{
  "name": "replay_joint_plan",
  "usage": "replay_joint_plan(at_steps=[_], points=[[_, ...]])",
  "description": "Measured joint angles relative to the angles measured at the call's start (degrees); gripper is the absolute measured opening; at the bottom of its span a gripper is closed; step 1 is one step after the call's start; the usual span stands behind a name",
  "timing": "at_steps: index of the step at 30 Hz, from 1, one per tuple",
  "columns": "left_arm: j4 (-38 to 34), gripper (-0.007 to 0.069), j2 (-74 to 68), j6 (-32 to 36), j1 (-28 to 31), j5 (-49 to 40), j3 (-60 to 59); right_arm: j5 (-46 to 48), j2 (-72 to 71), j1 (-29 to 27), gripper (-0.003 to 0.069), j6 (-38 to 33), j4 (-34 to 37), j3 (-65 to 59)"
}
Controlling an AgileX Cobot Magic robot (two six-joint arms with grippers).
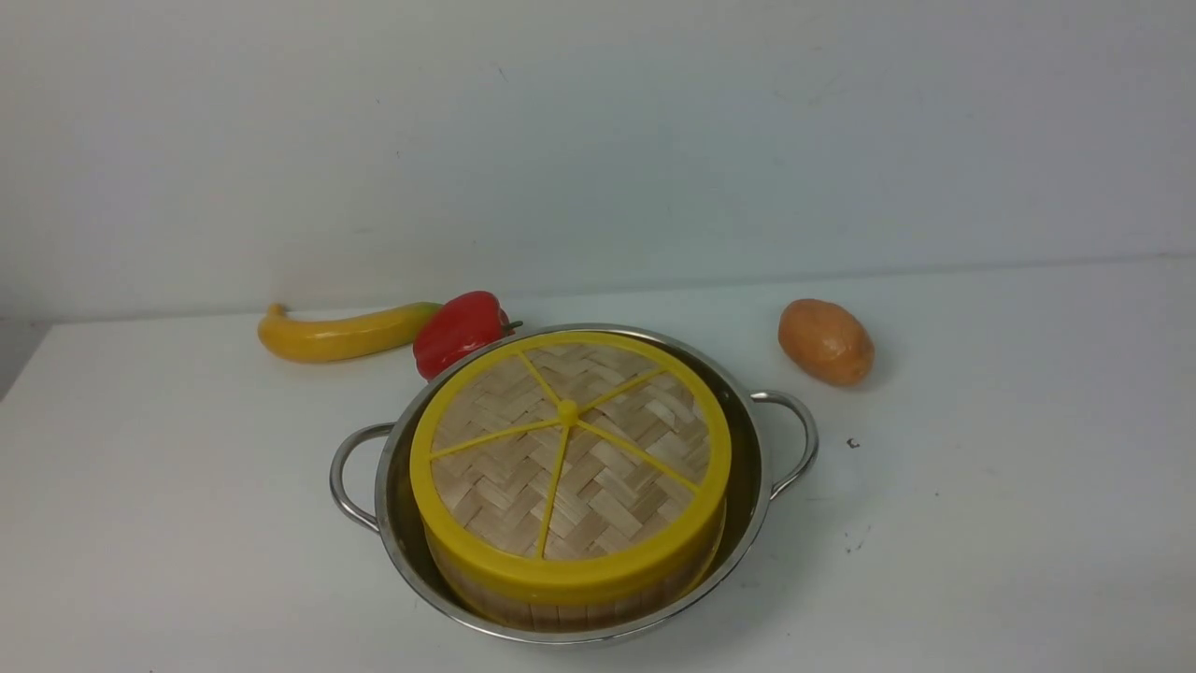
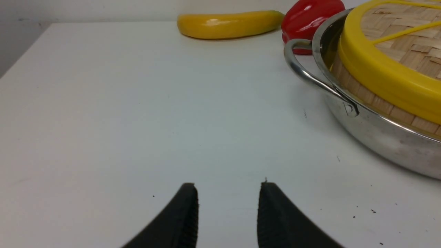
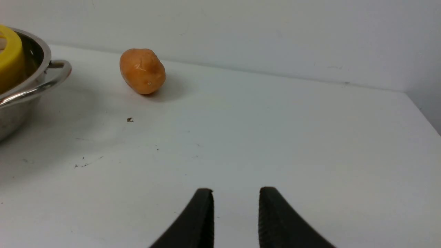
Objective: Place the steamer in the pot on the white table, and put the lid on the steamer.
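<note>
The steel pot (image 1: pixel 757 467) stands on the white table (image 1: pixel 981 561) near its front edge. Inside it sits the steamer (image 1: pixel 561 612), of which only the slatted side wall shows. The woven lid (image 1: pixel 570 458) with its yellow rim lies flat on top of the steamer. The left wrist view shows the pot (image 2: pixel 379 134), the lid (image 2: pixel 386 75) and the steamer's wall (image 2: pixel 379 103) off to one side of my left gripper (image 2: pixel 229 187), which is open and empty over bare table. My right gripper (image 3: pixel 236 193) is also open and empty, away from the pot (image 3: pixel 20 93). Neither gripper shows in the front view.
A yellow banana (image 1: pixel 341 332) and a red pepper (image 1: pixel 460 332) lie behind the pot on the left. A brown potato (image 1: pixel 826 341) lies behind it on the right. The table's back edge meets a white wall. Small dark specks dot the tabletop.
</note>
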State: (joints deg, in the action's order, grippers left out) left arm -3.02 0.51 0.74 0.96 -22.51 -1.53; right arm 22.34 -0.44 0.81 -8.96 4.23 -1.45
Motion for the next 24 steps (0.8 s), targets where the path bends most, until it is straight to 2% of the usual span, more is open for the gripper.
replay_joint_plan(at_steps=[24], points=[[0.0,0.0238,0.0,-0.04,0.0,0.0,0.0,0.0,0.0,0.0,0.0202,-0.03,0.0,0.0]])
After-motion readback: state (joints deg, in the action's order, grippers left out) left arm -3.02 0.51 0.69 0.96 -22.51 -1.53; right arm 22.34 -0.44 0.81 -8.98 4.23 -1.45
